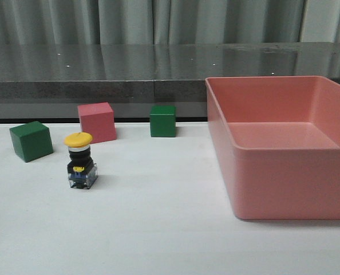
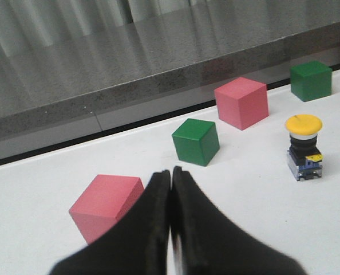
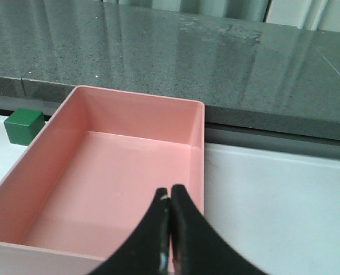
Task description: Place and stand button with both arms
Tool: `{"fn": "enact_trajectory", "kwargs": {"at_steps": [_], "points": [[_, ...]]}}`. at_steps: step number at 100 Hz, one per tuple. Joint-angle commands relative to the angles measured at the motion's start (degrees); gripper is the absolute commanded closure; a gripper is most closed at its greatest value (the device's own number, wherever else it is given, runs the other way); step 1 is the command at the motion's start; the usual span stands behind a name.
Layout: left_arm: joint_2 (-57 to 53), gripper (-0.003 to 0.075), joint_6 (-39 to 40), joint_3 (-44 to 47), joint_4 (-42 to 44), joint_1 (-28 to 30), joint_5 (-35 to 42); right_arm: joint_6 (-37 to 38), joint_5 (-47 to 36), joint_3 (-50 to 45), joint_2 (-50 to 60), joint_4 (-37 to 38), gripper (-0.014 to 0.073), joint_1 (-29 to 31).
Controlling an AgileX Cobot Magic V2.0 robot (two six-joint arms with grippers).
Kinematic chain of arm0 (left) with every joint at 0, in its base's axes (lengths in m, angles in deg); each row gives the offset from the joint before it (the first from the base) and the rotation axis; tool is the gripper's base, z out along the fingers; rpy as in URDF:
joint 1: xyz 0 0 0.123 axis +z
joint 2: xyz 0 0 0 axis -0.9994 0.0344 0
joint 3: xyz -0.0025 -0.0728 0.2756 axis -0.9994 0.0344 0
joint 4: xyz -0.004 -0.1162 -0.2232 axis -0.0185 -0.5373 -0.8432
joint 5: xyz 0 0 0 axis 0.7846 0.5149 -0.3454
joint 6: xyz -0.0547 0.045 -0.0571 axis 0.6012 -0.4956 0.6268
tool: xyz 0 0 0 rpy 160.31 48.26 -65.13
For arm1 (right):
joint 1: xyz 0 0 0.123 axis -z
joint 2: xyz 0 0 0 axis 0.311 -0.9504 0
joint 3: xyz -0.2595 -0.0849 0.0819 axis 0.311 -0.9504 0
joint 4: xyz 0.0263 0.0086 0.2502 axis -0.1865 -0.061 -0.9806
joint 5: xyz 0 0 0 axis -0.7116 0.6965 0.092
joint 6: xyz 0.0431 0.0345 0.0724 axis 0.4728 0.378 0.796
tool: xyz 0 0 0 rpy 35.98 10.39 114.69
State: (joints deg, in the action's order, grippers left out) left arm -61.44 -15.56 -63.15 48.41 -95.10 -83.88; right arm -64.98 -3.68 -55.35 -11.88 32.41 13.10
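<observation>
Both end effectors are pressed together on nothing: the left end effector point(image 2: 170, 172) sits at the lower middle of its wrist frame, the right end effector point(image 3: 170, 193) low in its own frame over the pink bin point(image 3: 55, 120). On the white surface point(image 1: 158, 229), the button point(image 1: 80, 160) stands upright at the left of the front frame, yellow cap up, near a pink cube point(image 1: 97, 122) and a green cube point(image 1: 31, 141), apart from both.

The large pink plastic tray point(image 1: 284, 172) is cut by the right edge in the front view. The left tool point(image 2: 170, 175) hides part of a pink cube point(image 2: 104, 203).
</observation>
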Motion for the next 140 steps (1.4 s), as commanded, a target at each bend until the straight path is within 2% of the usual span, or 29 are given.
{"fn": "enact_trajectory", "kwargs": {"at_steps": [1, 28, 48, 140], "points": [[-2.78, 0.0740, 0.78, 0.61, -2.15, 1.96, 4.99, -0.13, -4.84, 1.56, -0.41, 0.80, 0.0707, 0.25], [-8.05, 0.0740, 0.78, 4.65, -4.96, 6.62, 6.10, -0.13, -4.84, 1.56, -0.41, 0.80, 0.0707, 0.25], [-8.05, 0.0740, 0.78, 5.60, -7.55, 6.58, 8.00, -0.13, -4.76, 1.56, -0.41, 0.80, 0.0707, 0.25], [-8.05, 0.0740, 0.78, 5.60, -7.53, 6.58, 7.89, -0.19, -5.23, 1.49, 0.18, 1.21, 0.0707, 0.25]]}}
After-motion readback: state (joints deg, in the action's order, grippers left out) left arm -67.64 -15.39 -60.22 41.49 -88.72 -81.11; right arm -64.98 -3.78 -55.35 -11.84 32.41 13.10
